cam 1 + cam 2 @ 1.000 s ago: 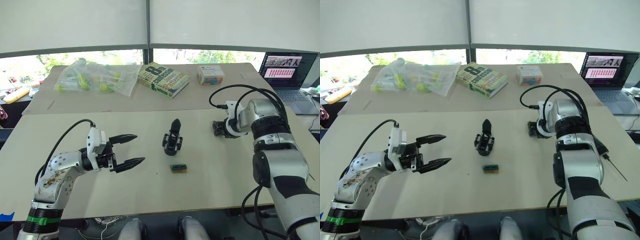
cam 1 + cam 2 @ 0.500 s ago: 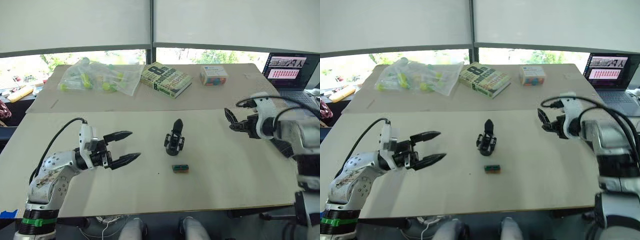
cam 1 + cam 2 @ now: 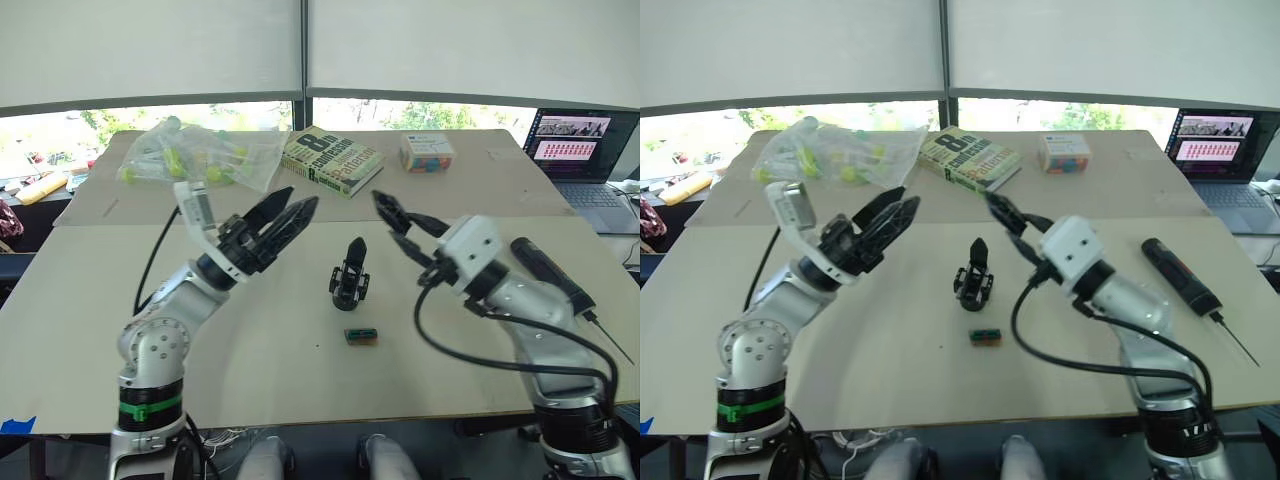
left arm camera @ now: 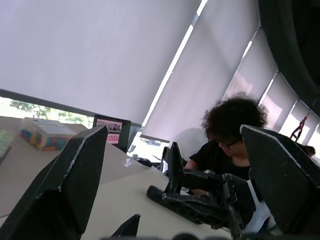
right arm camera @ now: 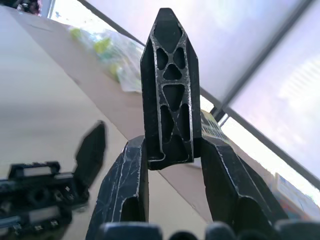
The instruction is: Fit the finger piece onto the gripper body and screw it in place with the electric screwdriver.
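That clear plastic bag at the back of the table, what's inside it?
Inside the crumpled clear plastic bag are several yellow-green pieces, some tube-like. The creased plastic blurs them, so what they are and how many cannot be told.

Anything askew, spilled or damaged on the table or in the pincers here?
Nothing stands out. The gripper body stands upright mid-table, the electric screwdriver lies flat on the table's right side, and the right pincer holds the finger piece straight between its fingers.
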